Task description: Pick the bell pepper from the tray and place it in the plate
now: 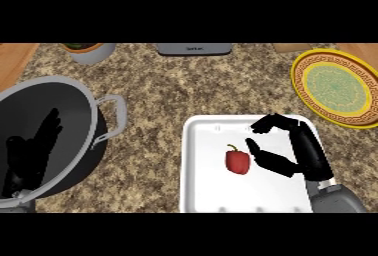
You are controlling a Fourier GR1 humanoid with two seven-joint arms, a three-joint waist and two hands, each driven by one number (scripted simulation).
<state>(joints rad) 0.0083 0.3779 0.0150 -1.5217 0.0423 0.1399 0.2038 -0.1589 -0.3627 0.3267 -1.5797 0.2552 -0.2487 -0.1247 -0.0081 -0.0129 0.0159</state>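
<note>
A red bell pepper with a green stem lies on its side near the middle of the white tray. My right hand hovers over the tray just right of the pepper, thumb close to the pepper's right side and fingers arched above and apart from it, holding nothing. The yellow plate with a green patterned centre sits at the upper right, beyond the tray's far right corner. My left hand rests open at the left edge, fingers up, in front of the big pot.
A large grey pot with side handles fills the left of the granite counter. A small potted plant and a grey appliance stand along the far edge.
</note>
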